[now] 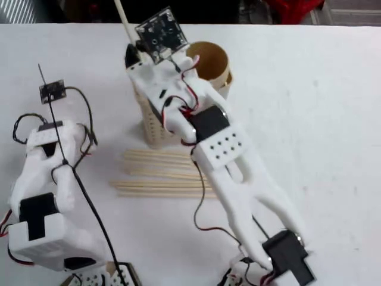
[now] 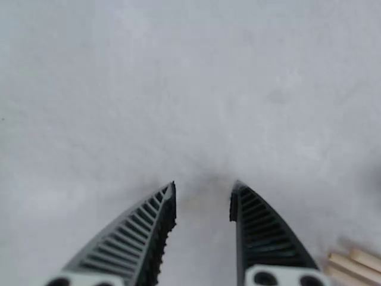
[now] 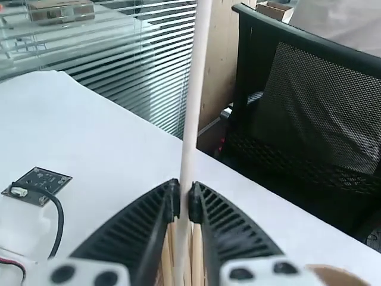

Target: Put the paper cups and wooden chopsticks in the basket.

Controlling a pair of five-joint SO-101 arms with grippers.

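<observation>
Gripping a single wooden chopstick (image 3: 193, 89), the right hand (image 3: 184, 195) is closed tight on it. The jaws pinch the stick close to their tips, so it stands nearly upright and rises well above them. From the high view this hand sits over the basket (image 1: 149, 122), a pale perforated tub standing on the white bench (image 1: 309, 119), and the held stick pokes up past the bench's far edge. Lower down between the fingers, the right wrist view shows more pale sticks (image 3: 178, 262); whether they stand inside the basket cannot be told. The paper cup (image 1: 211, 59) stands upright, mouth up, just beside the basket on the side away from the left arm. The right arm hides whether cup and basket touch. A loose pile of chopsticks (image 1: 161, 173) lies flat on the bench just in front of the basket, between the two arms, with the right arm passing over one end of it. The left hand (image 2: 202, 193) is open and holds nothing. Its jaws are spread and point down at the white bench surface, with the ends of a few sticks (image 2: 354, 265) near one finger. The bench's far edge runs close behind the basket and cup. Beyond it stand a black mesh chair (image 3: 309, 119) and window blinds (image 3: 119, 53).
</observation>
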